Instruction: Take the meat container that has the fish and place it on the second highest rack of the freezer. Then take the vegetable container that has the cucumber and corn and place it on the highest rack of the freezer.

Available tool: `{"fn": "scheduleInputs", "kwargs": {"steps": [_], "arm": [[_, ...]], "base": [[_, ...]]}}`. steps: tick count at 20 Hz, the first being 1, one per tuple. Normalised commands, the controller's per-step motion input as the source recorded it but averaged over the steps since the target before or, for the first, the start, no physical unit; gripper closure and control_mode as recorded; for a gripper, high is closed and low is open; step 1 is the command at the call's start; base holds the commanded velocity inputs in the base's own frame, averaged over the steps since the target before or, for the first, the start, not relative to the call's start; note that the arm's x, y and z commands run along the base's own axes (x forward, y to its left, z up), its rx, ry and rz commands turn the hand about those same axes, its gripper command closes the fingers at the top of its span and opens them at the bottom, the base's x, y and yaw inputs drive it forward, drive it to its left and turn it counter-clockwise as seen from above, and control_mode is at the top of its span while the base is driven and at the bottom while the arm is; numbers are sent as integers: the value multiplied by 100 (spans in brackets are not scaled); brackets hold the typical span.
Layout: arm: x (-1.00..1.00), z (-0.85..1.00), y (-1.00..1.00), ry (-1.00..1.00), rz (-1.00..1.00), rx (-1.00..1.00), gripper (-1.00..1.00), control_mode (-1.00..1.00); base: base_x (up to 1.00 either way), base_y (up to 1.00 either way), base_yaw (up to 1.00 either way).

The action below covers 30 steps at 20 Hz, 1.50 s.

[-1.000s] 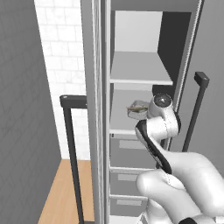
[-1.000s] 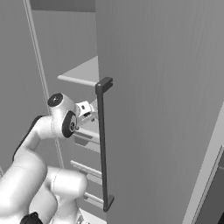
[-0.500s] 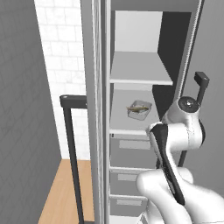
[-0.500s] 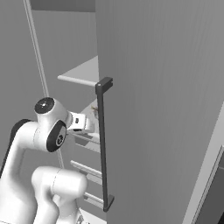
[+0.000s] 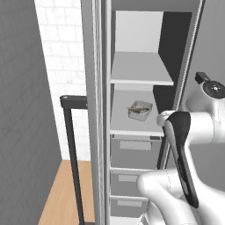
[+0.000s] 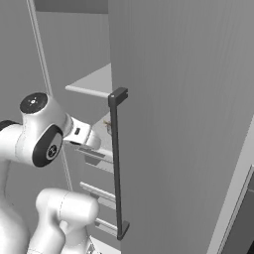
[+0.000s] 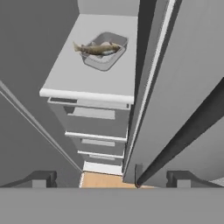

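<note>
While the freezer (image 5: 145, 110) stands with its doors swung wide, the white arm (image 5: 189, 145) is folded up in front of it, outside the cabinet. In the left base view the arm rises from the lower right, bends at a rounded elbow, and carries a long dark-striped link slanting up toward a joint cap near the right door edge. In the right base view the same arm climbs from the lower left, its round dark-faced joint sitting level with the middle shelves and its wrist reaching toward the opening just beside the tall dark door handle (image 6: 116, 163).

The pincer (image 7: 111, 178) has its two dark tips (image 7: 43, 178) standing far apart at the bottom of the hand view, with nothing between them. It looks down and forward into the freezer from outside, well apart from the shelves.

The meat container (image 7: 104, 51) with the fish (image 7: 97, 48) sits on the second highest rack (image 7: 89, 94), near the middle of that shelf. It is a shallow grey tray, and the brownish fish lies across it lengthwise. In the left base view the same tray (image 5: 139, 110) shows on the second shelf down, with a bare shelf, the highest rack (image 5: 140, 81), above it.

Below the rack holding the fish are several grey drawers (image 7: 94, 120) stacked one under another. A strip of wooden floor (image 5: 59, 193) shows at the foot of the cabinet, and a white brick wall (image 5: 57, 66) lies behind the left door.
</note>
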Motion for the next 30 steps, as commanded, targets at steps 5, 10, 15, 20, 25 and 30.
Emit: {"fn": "scheduleInputs", "kwargs": {"steps": [5, 10, 15, 20, 25, 30], "arm": [[-73, 1, 5, -1, -4, 3, -100, -100], [-16, 21, 18, 1, 5, 0, -100, -100], [-1, 21, 14, 2, 7, -1, -100, -100], [-3, 2, 0, 0, 8, -1, -100, -100], [-15, 0, 0, 0, 0, -1, -100, 100], [0, 0, 0, 0, 0, 0, -100, 100]], "base": [[0, 0, 0], [0, 0, 0], [0, 0, 0], [0, 0, 0], [-6, 0, 0], [-87, -30, 0]]}}
